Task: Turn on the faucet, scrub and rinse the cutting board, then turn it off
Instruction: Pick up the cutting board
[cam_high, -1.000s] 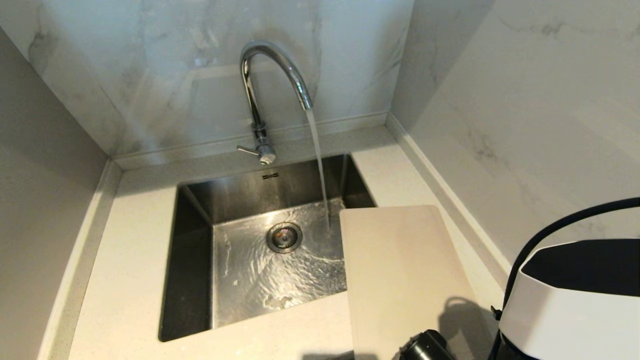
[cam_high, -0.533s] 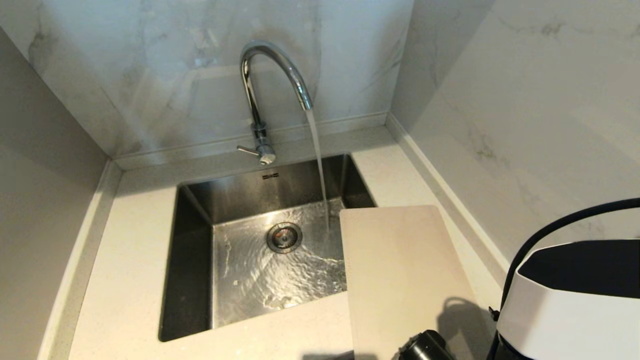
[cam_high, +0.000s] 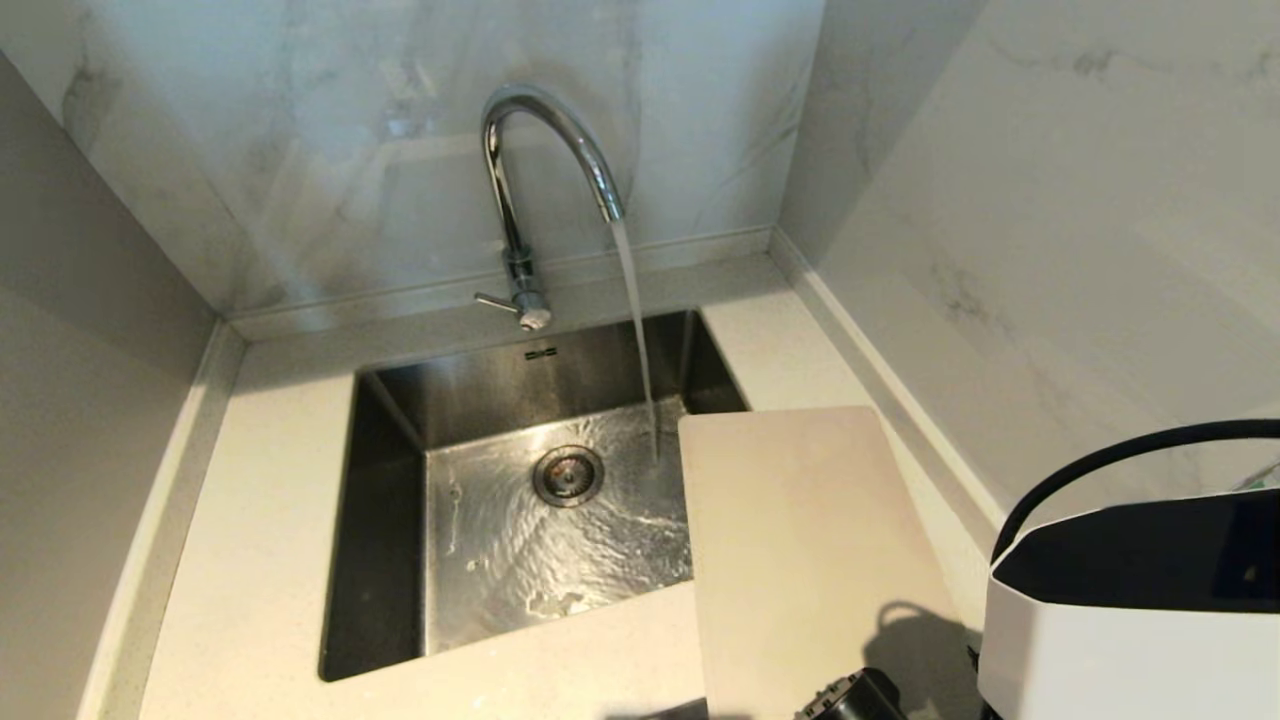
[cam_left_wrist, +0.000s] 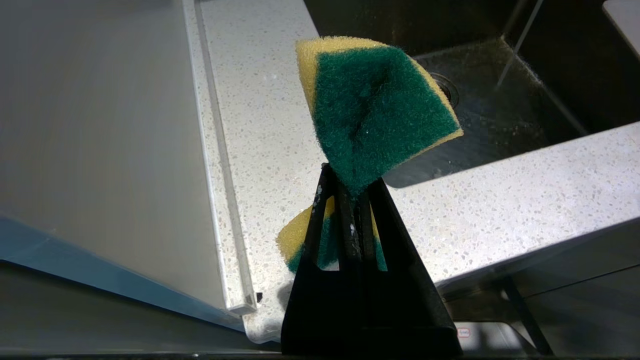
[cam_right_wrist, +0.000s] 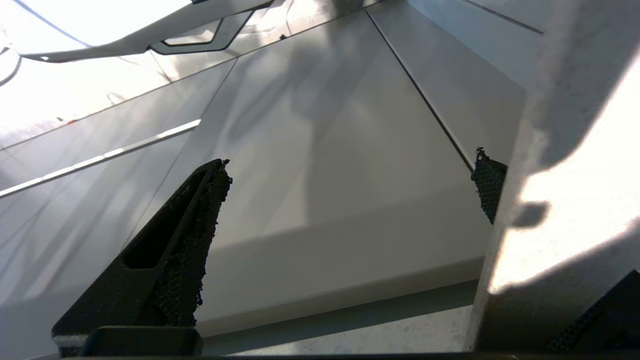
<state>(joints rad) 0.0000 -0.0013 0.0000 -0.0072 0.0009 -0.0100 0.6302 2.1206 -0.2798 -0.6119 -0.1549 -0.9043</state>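
Left wrist view shows the left tool (cam_left_wrist: 350, 200) clamped on a sponge (cam_left_wrist: 375, 110); the right tool (cam_right_wrist: 350, 195) gapes wide, empty.

A steel sink (cam_high: 400, 560) is sunk into the pale speckled worktop (cam_high: 260, 480), its round drain (cam_high: 568, 475) near centre, water rippling around it. Marble-look wall panels (cam_high: 300, 150) rise behind the sink and to its right.

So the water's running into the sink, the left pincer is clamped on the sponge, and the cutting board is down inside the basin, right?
Not quite. The head view shows the cutting board lying on the counter right of the sink, its edge overhanging the basin. The faucet is running, and the left pincer is clamped on the sponge.
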